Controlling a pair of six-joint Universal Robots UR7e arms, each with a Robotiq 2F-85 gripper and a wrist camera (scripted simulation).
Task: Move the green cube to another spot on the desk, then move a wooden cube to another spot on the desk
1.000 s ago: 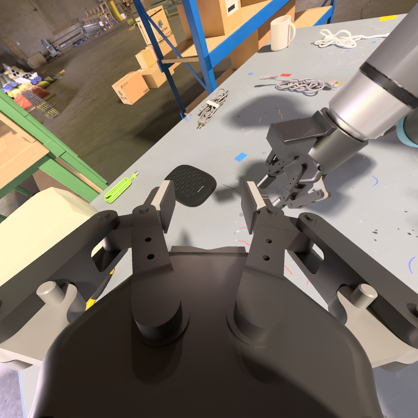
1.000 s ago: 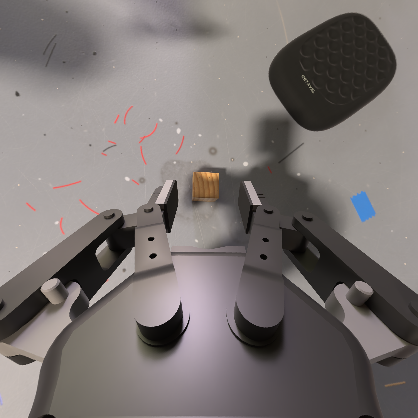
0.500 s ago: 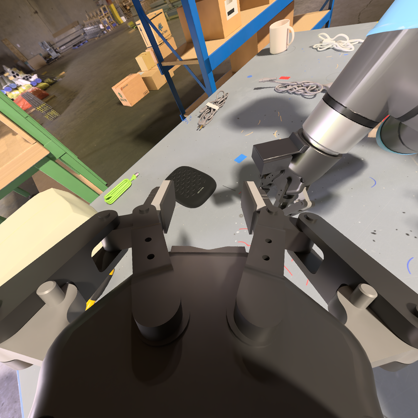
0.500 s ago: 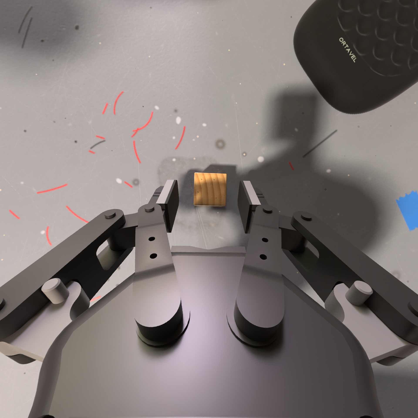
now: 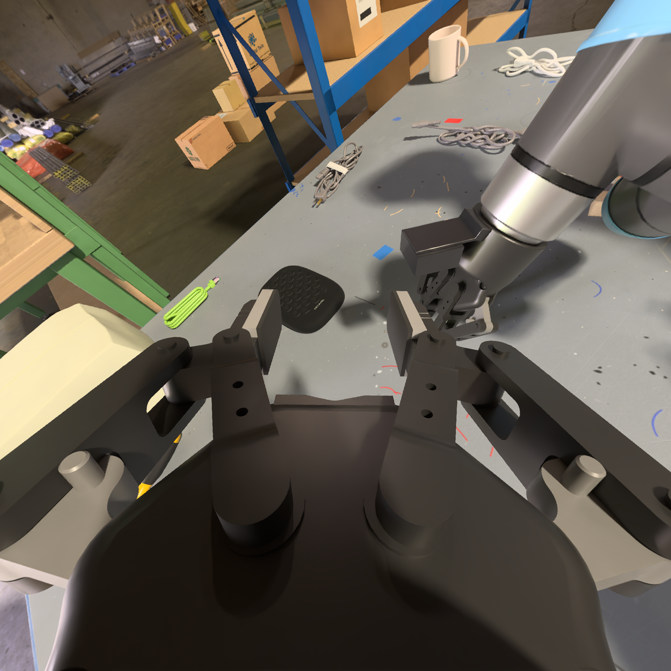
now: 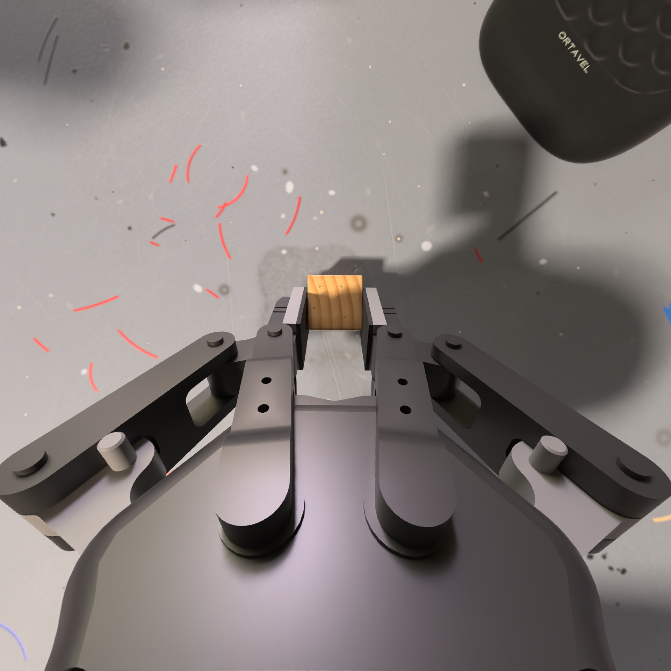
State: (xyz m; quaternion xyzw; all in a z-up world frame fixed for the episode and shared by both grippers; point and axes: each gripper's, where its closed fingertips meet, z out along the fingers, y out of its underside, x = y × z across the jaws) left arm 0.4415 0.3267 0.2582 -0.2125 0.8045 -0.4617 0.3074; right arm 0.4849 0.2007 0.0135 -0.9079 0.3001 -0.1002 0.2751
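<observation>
In the right wrist view my right gripper (image 6: 334, 308) is shut on a small wooden cube (image 6: 334, 303), both pads pressed flat against its sides, low at the grey desk (image 6: 181, 109). In the left wrist view my left gripper (image 5: 334, 323) is open and empty above the desk (image 5: 544, 363). The right gripper shows there too (image 5: 454, 319), down at the desk just beyond my right fingertip; the cube is hidden there. No green cube is in view.
A black textured pad (image 5: 305, 297) (image 6: 588, 72) lies near the cube. A green coiled cable (image 5: 187, 306), a grey cable bundle (image 5: 336, 170), a grey rope (image 5: 475, 136), a white rope (image 5: 533, 61) and a cream mug (image 5: 444, 52) lie farther off. A cream box (image 5: 54, 370) stands at the left.
My right gripper came down over the wooden cube and closed on it; it was open around it before. The left gripper has not moved.
</observation>
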